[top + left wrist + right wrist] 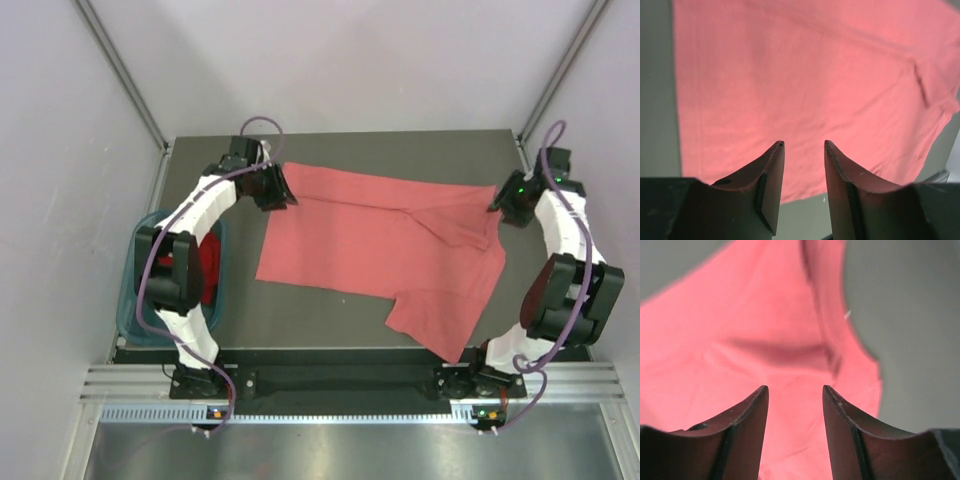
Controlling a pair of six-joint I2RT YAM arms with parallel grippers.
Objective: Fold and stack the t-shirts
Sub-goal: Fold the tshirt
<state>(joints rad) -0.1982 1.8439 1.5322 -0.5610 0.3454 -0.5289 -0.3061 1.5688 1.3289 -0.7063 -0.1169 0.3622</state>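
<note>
One sleeve [438,322] of the salmon-pink t-shirt [370,240] is lying nearest my bases, and the rest is spreading flat across the table [320,325]. To my left, the deep red t-shirt [208,265] is sitting inside the teal basket [128,300]. Farther out, I am holding my left gripper [802,144] open over the pink shirt's far left corner. I am holding my right gripper [795,388] open over its far right edge, and nothing is lying between the fingers of either.
</note>
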